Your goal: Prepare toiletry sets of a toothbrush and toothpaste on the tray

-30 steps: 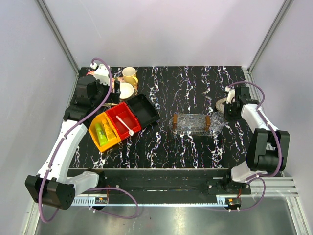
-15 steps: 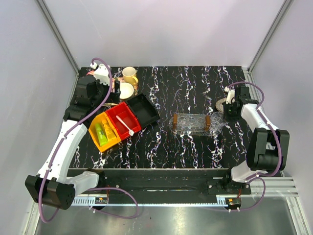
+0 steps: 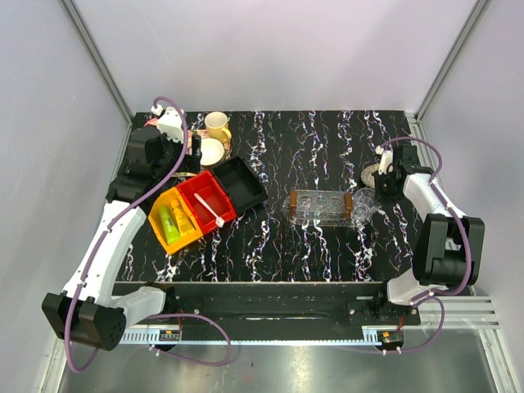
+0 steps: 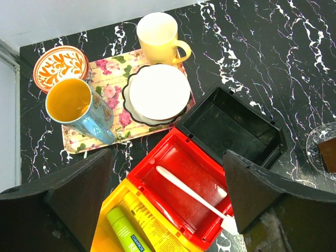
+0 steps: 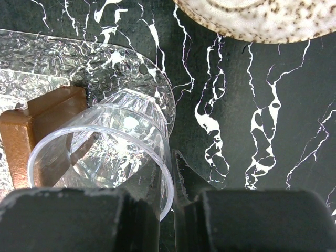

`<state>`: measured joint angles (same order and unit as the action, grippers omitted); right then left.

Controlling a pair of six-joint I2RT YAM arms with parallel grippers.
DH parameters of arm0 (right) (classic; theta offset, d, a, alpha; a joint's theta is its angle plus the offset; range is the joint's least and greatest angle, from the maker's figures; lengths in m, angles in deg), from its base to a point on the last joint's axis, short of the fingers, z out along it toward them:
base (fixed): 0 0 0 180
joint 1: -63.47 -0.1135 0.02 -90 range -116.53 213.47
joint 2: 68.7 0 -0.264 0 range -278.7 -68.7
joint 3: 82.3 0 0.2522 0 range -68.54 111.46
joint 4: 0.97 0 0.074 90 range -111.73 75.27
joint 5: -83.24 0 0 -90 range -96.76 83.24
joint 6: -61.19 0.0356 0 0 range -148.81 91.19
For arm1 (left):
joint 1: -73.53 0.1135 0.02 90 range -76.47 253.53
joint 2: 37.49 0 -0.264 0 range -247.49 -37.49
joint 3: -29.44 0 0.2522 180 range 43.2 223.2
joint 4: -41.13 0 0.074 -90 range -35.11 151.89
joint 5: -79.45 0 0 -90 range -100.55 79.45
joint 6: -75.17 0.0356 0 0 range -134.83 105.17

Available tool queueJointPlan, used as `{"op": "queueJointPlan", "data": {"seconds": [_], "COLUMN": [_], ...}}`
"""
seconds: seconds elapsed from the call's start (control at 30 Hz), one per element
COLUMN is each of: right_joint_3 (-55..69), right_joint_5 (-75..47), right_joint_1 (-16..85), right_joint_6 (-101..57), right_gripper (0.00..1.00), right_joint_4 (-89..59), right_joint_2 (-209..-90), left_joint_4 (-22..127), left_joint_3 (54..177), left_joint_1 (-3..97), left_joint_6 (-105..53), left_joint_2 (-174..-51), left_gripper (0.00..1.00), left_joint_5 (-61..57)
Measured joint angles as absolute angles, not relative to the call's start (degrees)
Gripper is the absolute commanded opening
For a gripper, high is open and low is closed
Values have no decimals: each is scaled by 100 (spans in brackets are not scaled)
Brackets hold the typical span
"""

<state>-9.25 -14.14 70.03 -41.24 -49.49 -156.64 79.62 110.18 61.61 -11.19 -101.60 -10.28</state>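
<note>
Toothbrush (image 4: 191,194) found lying diagonally in the red bin (image 4: 178,157), one end resting on the bin's rim. Toothpaste: a green tube (image 4: 126,233) and an orange-yellow tube (image 4: 152,226) lie side by side in the yellow bin (image 4: 105,226), which touches the red one. A black bin (image 4: 231,126) adjoins the red bin on its other side. Neither toothbrush nor tubes are on the tray (image 5: 79,63), which sits well apart to the right, under the rack (image 5: 37,126).

My left jaws hang above the bins, spread wide, holding nothing. My right jaws are nearly closed, pinching the rim of a clear cup (image 5: 105,157). The cup lies tilted on its side against the rack's brown end, over the tray's edge. A speckled dish (image 5: 252,16) lies on the surface (image 5: 294,105) near the tray.
</note>
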Motion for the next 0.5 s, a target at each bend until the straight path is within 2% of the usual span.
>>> {"op": "queueJointPlan", "data": {"seconds": [0.5], "right_joint_3": [-923], "right_joint_5": [-1373], "right_joint_1": [7008], "right_joint_6": [-4143], "right_gripper": [2], "right_joint_4": [-4993], "right_joint_2": [-15673], "left_joint_4": [7949], "left_joint_3": [10990], "left_joint_1": [6174], "left_joint_6": [-1119], "left_joint_2": [-10160], "left_gripper": [91], "left_joint_5": [-1028]}}
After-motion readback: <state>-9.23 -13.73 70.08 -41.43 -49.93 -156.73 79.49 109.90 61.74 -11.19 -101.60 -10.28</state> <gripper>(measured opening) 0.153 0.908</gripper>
